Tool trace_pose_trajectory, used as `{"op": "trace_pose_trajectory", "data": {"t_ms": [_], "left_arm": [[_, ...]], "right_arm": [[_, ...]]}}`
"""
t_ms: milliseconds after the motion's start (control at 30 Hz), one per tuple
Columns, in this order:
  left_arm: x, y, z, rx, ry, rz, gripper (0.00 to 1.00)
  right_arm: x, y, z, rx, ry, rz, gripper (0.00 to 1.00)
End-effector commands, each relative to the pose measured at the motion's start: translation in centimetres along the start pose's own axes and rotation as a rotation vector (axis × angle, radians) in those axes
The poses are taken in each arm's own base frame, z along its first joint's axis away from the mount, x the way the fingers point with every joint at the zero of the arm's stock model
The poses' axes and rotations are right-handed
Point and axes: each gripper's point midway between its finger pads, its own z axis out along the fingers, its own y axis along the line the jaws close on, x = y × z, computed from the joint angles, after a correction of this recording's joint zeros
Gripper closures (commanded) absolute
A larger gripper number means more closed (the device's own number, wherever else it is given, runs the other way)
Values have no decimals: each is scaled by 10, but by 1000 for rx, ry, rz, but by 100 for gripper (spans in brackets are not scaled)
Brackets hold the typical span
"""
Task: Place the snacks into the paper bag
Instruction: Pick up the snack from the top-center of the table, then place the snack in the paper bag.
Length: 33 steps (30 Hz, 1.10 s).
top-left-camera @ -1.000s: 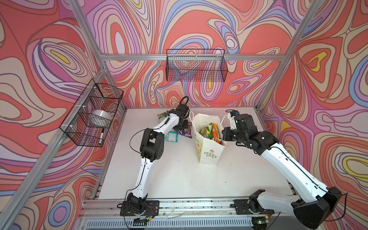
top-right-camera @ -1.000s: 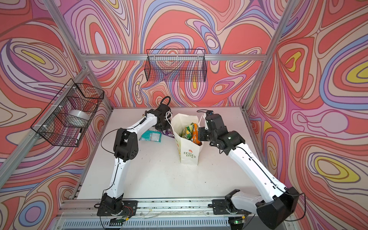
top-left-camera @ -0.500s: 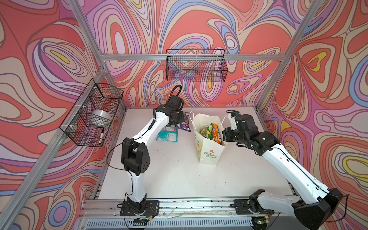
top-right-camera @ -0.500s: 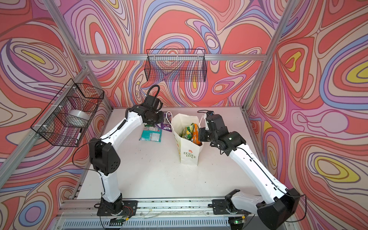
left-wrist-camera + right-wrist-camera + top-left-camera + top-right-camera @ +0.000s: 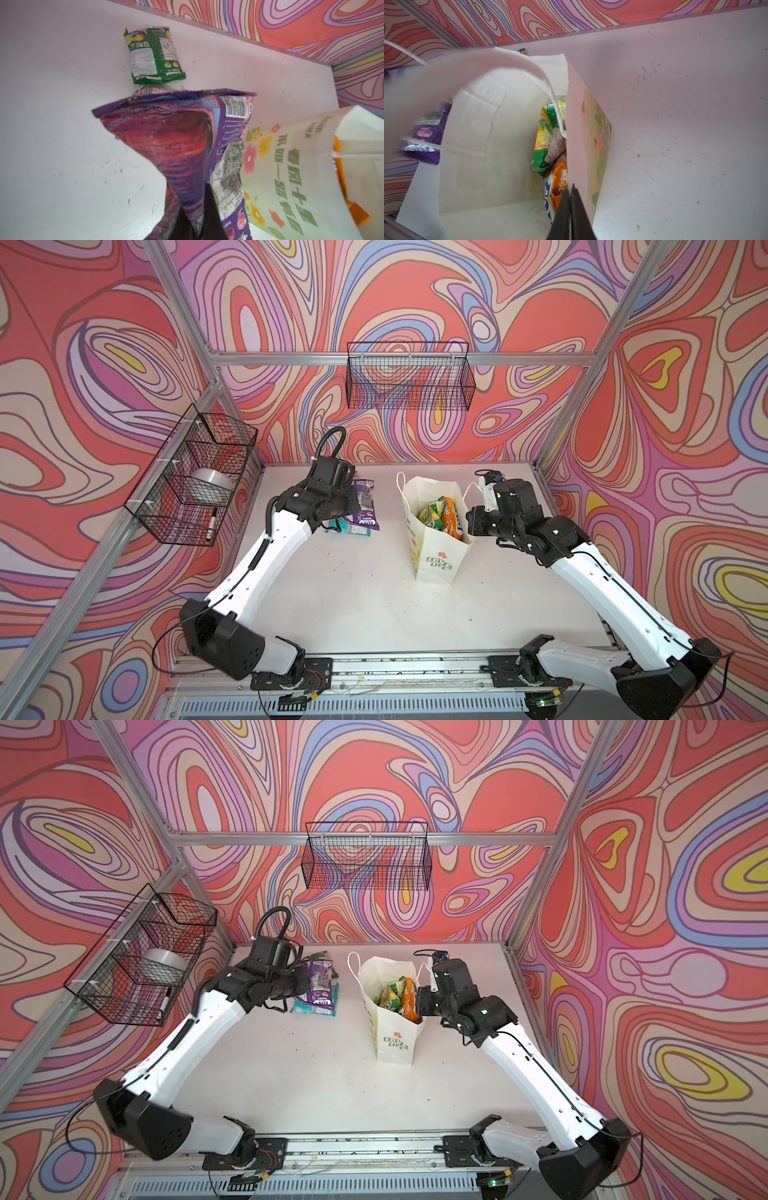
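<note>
The white paper bag (image 5: 436,556) (image 5: 395,1040) stands upright and open on the table, with green and orange snacks (image 5: 546,141) inside. My right gripper (image 5: 571,207) (image 5: 470,524) is shut on the bag's right rim. My left gripper (image 5: 195,226) (image 5: 354,501) is shut on a purple snack pouch (image 5: 176,145) (image 5: 319,975), held left of the bag. Under it lies a teal one (image 5: 349,530). A green pouch (image 5: 153,56) lies farther back.
A black wire basket (image 5: 409,377) hangs on the back wall. Another basket (image 5: 195,477) on the left wall holds a tape roll and a marker. Aluminium posts stand at the table's corners, and the arms' base rail (image 5: 395,664) runs along the front edge.
The left arm's elbow has swung down toward the front left, and its gripper has drawn slightly left with the purple pouch. The right arm and the bag have not moved.
</note>
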Motion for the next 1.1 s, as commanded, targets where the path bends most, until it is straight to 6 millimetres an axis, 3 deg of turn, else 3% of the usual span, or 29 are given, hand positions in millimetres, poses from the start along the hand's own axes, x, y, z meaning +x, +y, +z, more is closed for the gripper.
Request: {"op": "trace_pose_trajectory", "data": {"t_ms": [0, 233, 367, 500, 733, 900, 1067], "left_arm": [[-4, 7, -44, 26, -75, -28, 100], [-5, -3, -118, 168, -147, -53, 100], [-12, -24, -150, 295, -168, -60, 100], [-20, -57, -171, 461, -170, -63, 100], [-27, -128, -170, 611, -137, 22, 100], [-19, -196, -162, 703, -101, 128, 100], [-8, -245, -152, 741, -68, 209, 100]], "right_arm": [[-1, 0, -7, -5, -16, -18, 100], [2, 0, -13, -11, -25, -26, 100], [3, -1, -13, -10, -23, -30, 100], [4, 0, -11, -12, -18, -32, 100], [3, 0, -7, -13, -20, -32, 100], [0, 6, -4, -38, -17, -24, 100], [-3, 7, -5, -42, -22, -21, 100]]}}
